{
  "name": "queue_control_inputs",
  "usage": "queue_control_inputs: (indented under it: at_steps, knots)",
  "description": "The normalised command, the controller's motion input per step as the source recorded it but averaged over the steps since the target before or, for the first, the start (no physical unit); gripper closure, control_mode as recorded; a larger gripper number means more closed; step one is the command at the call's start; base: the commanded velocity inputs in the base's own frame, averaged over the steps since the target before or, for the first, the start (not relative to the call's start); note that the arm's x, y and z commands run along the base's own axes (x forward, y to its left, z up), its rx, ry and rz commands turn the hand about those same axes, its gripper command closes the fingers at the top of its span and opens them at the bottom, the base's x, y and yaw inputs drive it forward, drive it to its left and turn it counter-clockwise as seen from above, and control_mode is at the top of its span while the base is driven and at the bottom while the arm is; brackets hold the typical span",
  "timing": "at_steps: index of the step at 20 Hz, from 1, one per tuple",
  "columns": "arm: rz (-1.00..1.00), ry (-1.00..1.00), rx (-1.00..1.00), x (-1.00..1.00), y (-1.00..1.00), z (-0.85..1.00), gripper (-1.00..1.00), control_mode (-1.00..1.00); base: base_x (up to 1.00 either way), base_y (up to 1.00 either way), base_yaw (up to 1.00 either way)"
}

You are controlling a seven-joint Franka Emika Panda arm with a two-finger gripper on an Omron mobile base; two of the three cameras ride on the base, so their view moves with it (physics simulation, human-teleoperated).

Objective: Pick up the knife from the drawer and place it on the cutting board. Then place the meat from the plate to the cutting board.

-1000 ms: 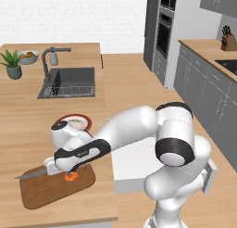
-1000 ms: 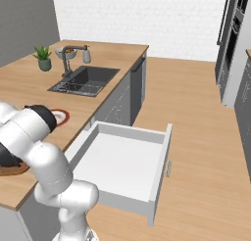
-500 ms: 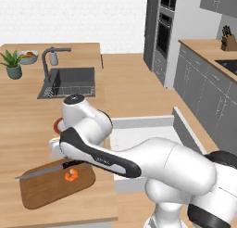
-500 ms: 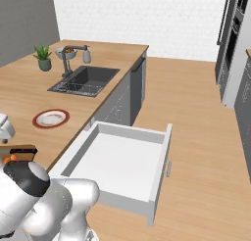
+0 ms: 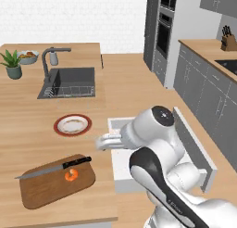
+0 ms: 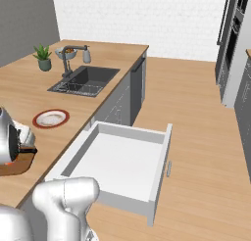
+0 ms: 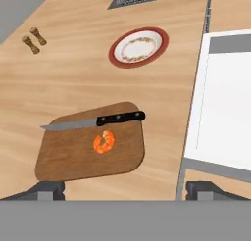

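Observation:
The brown cutting board (image 5: 51, 187) lies near the counter's front edge. The knife (image 5: 52, 168) rests across its far side, black handle (image 7: 120, 118) pointing toward the drawer. The orange-red meat (image 7: 104, 142) sits on the board just below the knife. The plate (image 7: 138, 46) is bare and lies farther back. The drawer (image 6: 122, 159) stands pulled out, white and bare inside. My gripper (image 7: 127, 189) hangs open beside the board, toward the drawer, holding nothing, with its fingertips (image 7: 47, 188) wide apart. In the left base view the hand (image 5: 102, 142) is between board and drawer.
A sink (image 5: 69, 81) with a faucet (image 5: 50, 60) lies behind the plate, with a potted plant (image 5: 12, 65) and a grey bowl (image 5: 27, 56) at the back left. Two small shakers (image 7: 33, 40) stand on the counter. A knife block (image 5: 227, 39) sits on the far right counter.
The hand has let go of the meat, which now lies on the board, and has drawn up and back toward the drawer side. Knife, board and plate have stayed put.

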Motion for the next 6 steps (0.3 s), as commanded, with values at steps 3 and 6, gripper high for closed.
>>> queue_control_inputs:
  at_steps: [3,6]
  knots:
    - [-0.05,-0.16,0.26,-0.14,-0.58,0.0,-1.0,-1.0,0.0,0.0,0.0]
    - [0.0,0.0,-0.02,0.0,0.0,0.0,-1.0,-1.0,0.0,0.0,0.0]
